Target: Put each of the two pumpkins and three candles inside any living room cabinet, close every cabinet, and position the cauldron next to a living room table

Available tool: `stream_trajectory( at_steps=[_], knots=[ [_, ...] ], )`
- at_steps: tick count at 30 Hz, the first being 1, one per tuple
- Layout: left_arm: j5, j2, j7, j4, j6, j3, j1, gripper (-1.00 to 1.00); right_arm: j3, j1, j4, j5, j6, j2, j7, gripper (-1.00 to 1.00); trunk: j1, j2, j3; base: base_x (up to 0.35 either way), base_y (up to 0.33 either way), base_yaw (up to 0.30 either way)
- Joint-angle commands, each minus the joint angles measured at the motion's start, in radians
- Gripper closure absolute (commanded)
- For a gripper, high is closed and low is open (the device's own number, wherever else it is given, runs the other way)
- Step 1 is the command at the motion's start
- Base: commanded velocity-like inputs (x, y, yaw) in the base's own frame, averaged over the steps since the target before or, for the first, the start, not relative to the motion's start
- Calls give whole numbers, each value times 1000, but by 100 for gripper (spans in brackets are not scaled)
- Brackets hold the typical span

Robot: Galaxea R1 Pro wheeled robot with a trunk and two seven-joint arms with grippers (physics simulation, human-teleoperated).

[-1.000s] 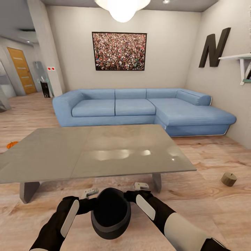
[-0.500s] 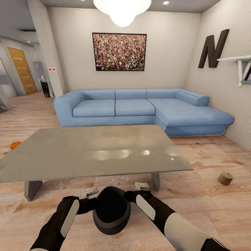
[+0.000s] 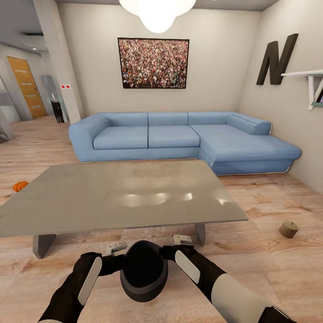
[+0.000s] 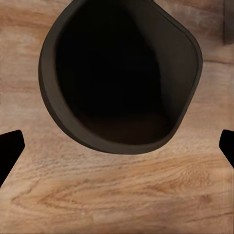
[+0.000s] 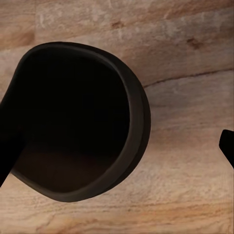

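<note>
The matte black cauldron point(image 3: 143, 270) hangs between my two forearms, just in front of the low grey-green table point(image 3: 63, 202), with its wide mouth tilted up. My left gripper point(image 3: 115, 246) and right gripper point(image 3: 181, 239) flank its far rim. The cauldron point(image 4: 122, 73) lies ahead of the left fingers, which are spread wide. In the right wrist view one fingertip point(image 5: 7, 156) overlaps the cauldron point(image 5: 78, 122) and the other stands far off. An orange pumpkin point(image 3: 19, 185) sits on the floor left of the table. A tan candle point(image 3: 288, 229) lies on the floor at the right. The cabinet is out of view.
A blue corner sofa point(image 3: 179, 139) runs along the far wall behind the table. A wall shelf point(image 3: 309, 76) juts out at the right. A hallway with a wooden door point(image 3: 27, 87) opens at the far left. Wood floor surrounds the table.
The whole picture has shifted slightly, so the camera has moved; the table, pumpkin and candle sit a little differently in view. The cauldron stays in the same place between my arms.
</note>
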State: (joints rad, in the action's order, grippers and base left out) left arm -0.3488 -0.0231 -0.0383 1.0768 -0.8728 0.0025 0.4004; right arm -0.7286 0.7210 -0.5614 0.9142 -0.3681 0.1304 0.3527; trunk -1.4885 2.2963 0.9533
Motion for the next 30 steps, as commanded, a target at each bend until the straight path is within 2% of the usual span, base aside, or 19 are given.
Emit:
stream_trajectory(
  at_steps=[1,30],
  knots=[
    [0,0,0,0,0,0,0,-100,0,0,0,0,0,0,0,-100,4,-7,-2,0,0,0],
    [1,1,0,0,0,0,0,-100,0,0,4,0,1,0,-3,-100,115,-210,-47,0,0,-60]
  ],
)
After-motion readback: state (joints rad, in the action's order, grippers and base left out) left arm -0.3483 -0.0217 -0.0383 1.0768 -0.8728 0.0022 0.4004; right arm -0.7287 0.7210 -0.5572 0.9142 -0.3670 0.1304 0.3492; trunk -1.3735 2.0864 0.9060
